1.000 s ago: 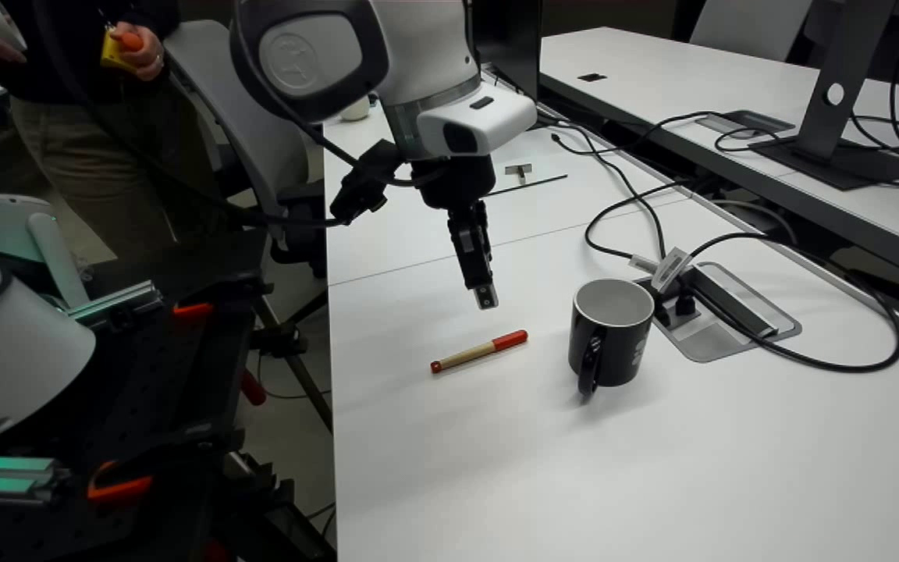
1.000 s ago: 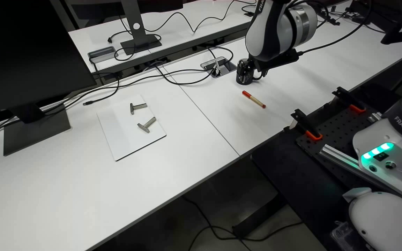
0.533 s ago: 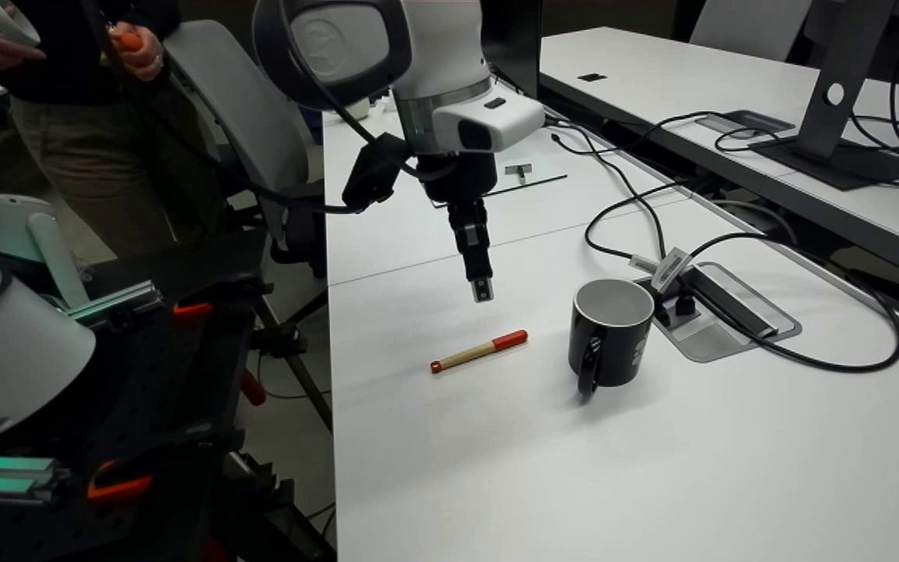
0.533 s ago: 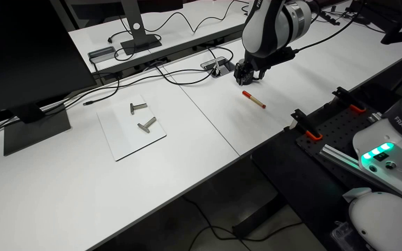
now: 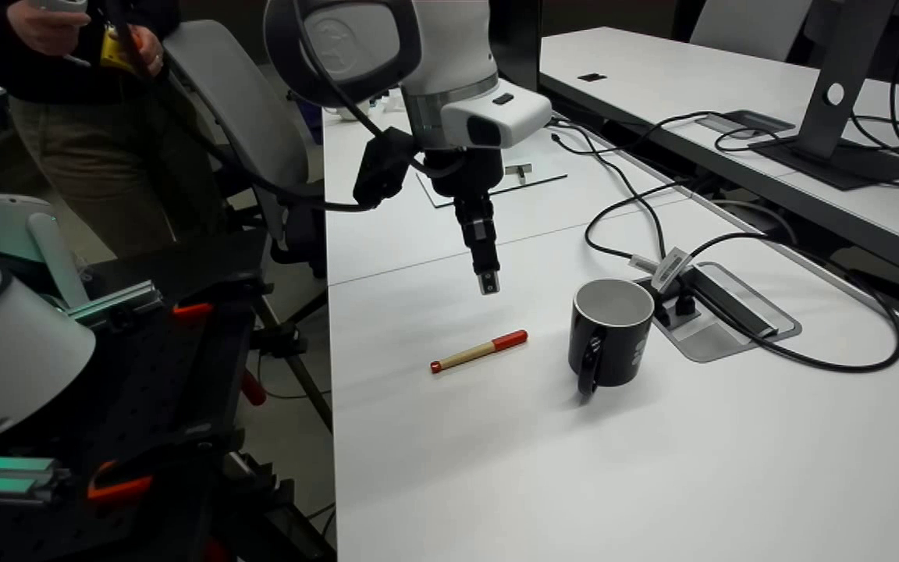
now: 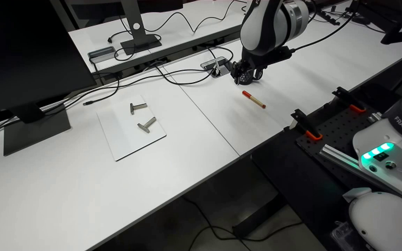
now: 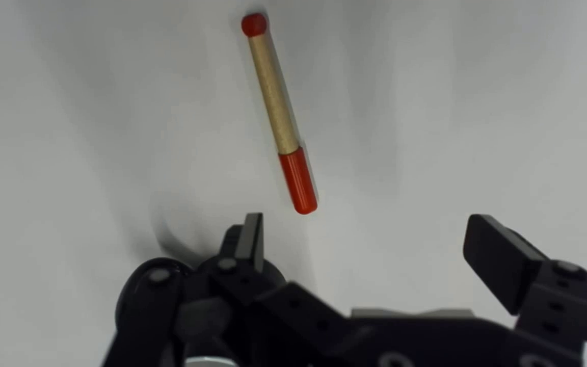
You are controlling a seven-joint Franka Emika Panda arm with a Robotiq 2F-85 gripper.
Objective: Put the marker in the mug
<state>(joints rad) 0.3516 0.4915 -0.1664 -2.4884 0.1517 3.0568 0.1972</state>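
The marker [image 5: 479,351], tan with a red cap and red end, lies flat on the white table in both exterior views. In the wrist view the marker [image 7: 278,107] runs lengthwise above the jaws, its red cap nearest them. The black mug [image 5: 613,351] stands upright beside it, handle facing the table's near side; in an exterior view the arm partly covers the mug [image 6: 246,78]. Part of it also shows behind a finger in the wrist view. My gripper [image 7: 364,224] hangs over the table, apart from marker and mug, jaws wide with nothing between them.
A grey cable box [image 5: 719,312] with black cables lies beyond the mug. Further along the table, a white board [image 6: 129,134] holds two T-shaped metal pieces [image 6: 139,107]. A monitor [image 6: 30,52] stands at that end. A person [image 5: 98,140] is beside the table.
The arm has shifted slightly, its wrist sliding right in one picture and left in the opposite one, with the fingertips a little higher in the former. Marker and mug have stayed put.
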